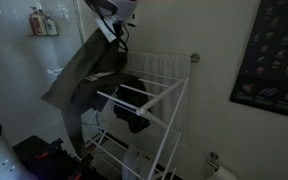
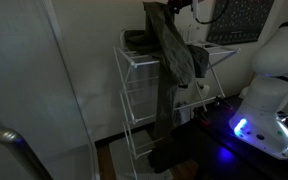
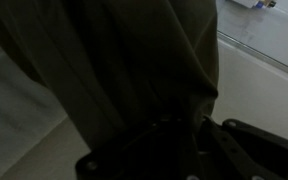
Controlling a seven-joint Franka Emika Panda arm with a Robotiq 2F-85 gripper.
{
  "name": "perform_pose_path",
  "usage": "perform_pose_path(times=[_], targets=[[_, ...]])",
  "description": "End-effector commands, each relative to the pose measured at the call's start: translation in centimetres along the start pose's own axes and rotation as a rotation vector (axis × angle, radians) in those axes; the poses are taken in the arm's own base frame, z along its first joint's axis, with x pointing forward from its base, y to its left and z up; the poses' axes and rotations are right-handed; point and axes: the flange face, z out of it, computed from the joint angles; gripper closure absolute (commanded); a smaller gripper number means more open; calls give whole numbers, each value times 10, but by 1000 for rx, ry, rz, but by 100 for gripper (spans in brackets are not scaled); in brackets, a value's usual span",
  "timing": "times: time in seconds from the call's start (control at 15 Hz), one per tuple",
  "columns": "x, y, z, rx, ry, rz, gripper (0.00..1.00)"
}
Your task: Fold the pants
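Hand [image 1: 108, 30] high at 12 o'clock in an exterior view, closed on the upper end of the pants [image 1: 84, 85]. Held well up in the air, hanging from that grip as one long olive-grey drape, slanting down toward 7 o'clock and ending close to the lower edge of the view. Just beside the cloth, at its 4 o'clock, a white drying rack [image 1: 152, 100]; whether cloth and rack touch, impossible to tell. Draped over a rail inside the rack, a smaller black garment [image 1: 134, 108], apart from the hand. On the wall at 3 o'clock, a dark poster [image 1: 279, 55]; at 10 o'clock, a few bottles [image 1: 42, 22] on a shelf.

In an exterior view, pants [image 2: 169, 70] hanging from 12 o'clock straight down in front of the tall drying rack [image 2: 132, 95], lower end lost in shadow near the floor at 6 o'clock. White robot base [image 2: 267, 132] at 3 o'clock, with a blue light [image 2: 244, 128] glowing at 4 o'clock.

Wrist view almost filled with the pants [image 3: 114, 60], folds gathering toward 6 o'clock and running into the dark body of the hand [image 3: 179, 140]. Fingers too dark to pick out there. Pale strip of wall at 2 o'clock.
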Motion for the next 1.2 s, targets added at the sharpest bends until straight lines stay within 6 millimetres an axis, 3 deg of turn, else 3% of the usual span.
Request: perform_pose_path(times=[0.0, 0.2, 0.27, 0.33, 0.53, 0.93, 1.13], targets=[[11, 15, 16, -61, 9, -57, 98], [3, 37, 29, -171, -40, -81, 97], [0, 43, 32, -224, -59, -90, 80], [-2, 48, 36, -293, -84, -104, 69], [-6, 51, 40, -374, -137, -116, 48], [-15, 7, 26, -274, -257, -46, 2], [-20, -34, 9, -221, -356, 5, 0]])
